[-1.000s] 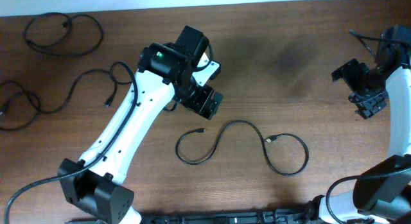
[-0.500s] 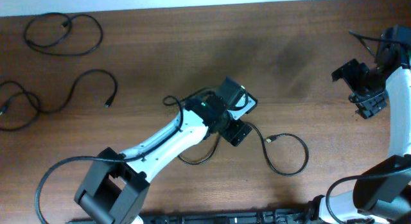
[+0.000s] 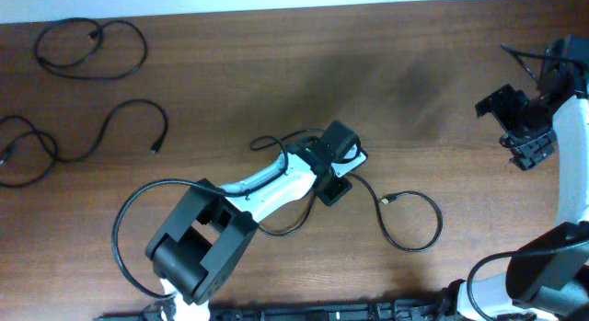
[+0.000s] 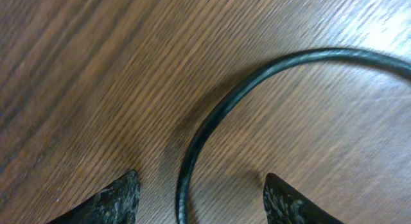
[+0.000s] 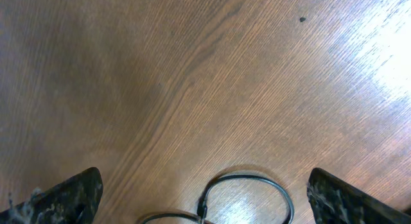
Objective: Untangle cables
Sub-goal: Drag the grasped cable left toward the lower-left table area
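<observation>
Watching the left gripper (image 4: 202,208) at the middle of the wooden table (image 3: 386,63): it is hanging very low over the black cable (image 4: 192,147), jaws parted and clamping nothing. The cable is running up between the two fingertips (image 4: 119,198) but is sitting nearer the left one than the centre. From overhead, that cable is lying in a loose S across the table's middle. One loop is curling out on the near-left side under the arm, and the other is lying to the right with its connector (image 3: 386,200) pointing back toward the gripper. The right gripper (image 5: 205,198) is idling at the far right edge, jaws spread wide and empty, well apart from the work. Other cables (image 3: 90,50) are lying at the far left, clear of all this. Risks, as I am judging them: with the cable off-centre, a closing pinch may be rolling it out sideways instead of trapping it. With the tips this low, they may be scraping wood and stalling. A mid-span lift would be dragging both loops inward at once, and the connector could be hooking into its own loop and tightening a crossing rather than freeing it. With the right arm so far off, nothing is pinning the free end.
</observation>
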